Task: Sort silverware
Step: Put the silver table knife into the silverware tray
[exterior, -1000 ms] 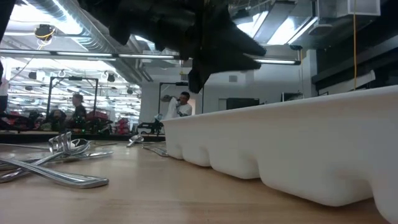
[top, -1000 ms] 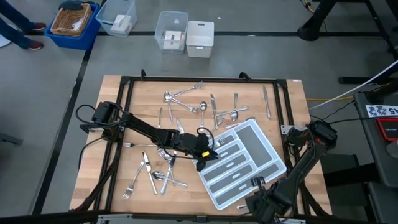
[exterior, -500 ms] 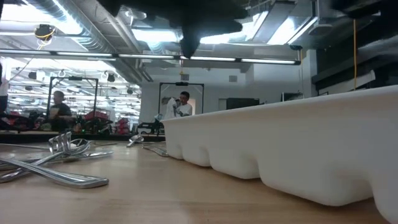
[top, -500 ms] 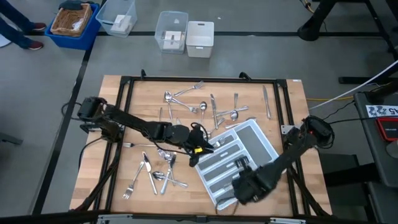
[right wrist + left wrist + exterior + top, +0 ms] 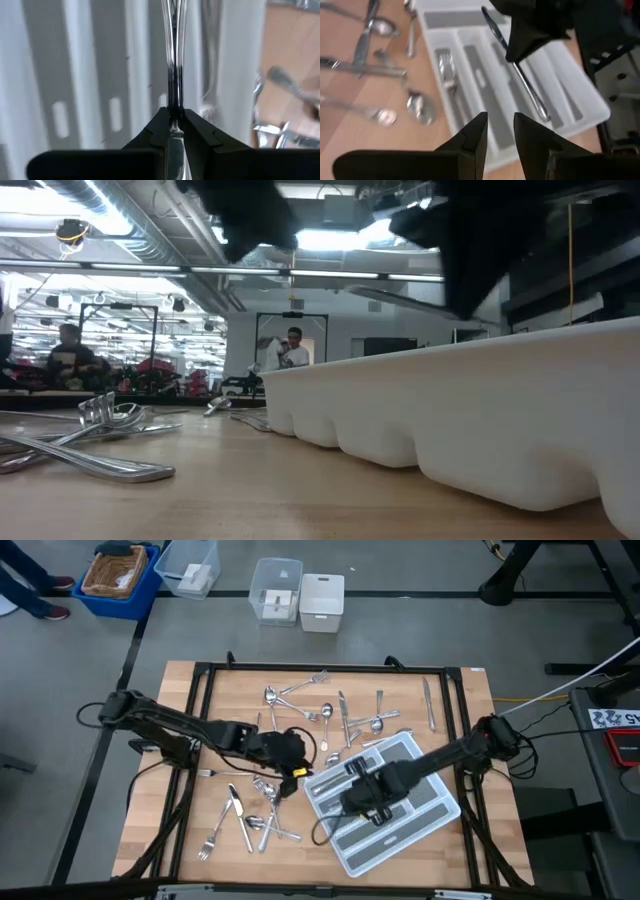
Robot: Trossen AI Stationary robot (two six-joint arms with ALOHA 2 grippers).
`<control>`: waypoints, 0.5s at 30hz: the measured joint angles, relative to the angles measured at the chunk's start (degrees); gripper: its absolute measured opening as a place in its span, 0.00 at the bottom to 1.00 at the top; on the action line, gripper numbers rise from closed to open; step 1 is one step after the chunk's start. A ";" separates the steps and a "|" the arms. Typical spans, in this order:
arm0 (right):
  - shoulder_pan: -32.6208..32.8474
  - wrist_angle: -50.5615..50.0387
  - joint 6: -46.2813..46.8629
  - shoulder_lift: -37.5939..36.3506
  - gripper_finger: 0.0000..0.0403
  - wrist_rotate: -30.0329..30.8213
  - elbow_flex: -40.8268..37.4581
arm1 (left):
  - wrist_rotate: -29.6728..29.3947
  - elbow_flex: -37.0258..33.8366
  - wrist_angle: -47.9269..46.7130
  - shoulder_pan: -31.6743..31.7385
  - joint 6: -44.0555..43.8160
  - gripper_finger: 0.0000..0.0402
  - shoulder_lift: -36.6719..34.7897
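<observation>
The light grey compartmented tray (image 5: 420,790) lies aslant on the table's right half and fills the right of the low view (image 5: 480,410). My right gripper (image 5: 360,795) hovers over it, shut on one slim piece of silverware (image 5: 527,90). My left gripper (image 5: 297,765) is open and empty (image 5: 498,135), just off the tray's left corner. Loose forks, spoons and knives lie flat on the wood in a far group (image 5: 330,710) and a near-left group (image 5: 250,815). One piece (image 5: 446,65) lies in a tray compartment. My right gripper (image 5: 173,122) pinches the piece's slim shaft (image 5: 173,100) between its two fingers, from above. A short end (image 5: 485,12) sticks out one side and the long rest (image 5: 540,107) runs on over the tray's long compartments. Whether that end touches the tray I cannot tell.
A black frame (image 5: 200,670) runs round the wooden table top. Clear plastic boxes (image 5: 275,590) and a blue bin (image 5: 115,575) stand on the floor beyond the far edge. People show in the room behind (image 5: 290,345).
My right arm has swung from the table's near edge up and toward the far left, and now stands over the middle of the tray. My left gripper has drawn back from over the tray's left corner toward the table's left.
</observation>
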 joint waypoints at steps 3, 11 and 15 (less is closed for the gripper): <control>-2.38 1.77 -3.38 0.05 0.11 -1.89 0.00 | -0.05 0.00 -6.56 0.00 -2.34 0.21 -2.02; -5.55 5.35 -6.55 0.07 0.11 -8.14 -2.79 | -0.77 -0.02 -19.74 -0.05 -7.64 0.21 -4.55; -5.49 9.65 -7.97 0.09 0.11 -8.91 -5.87 | -0.89 -0.04 -21.57 -0.05 -8.04 0.21 -4.55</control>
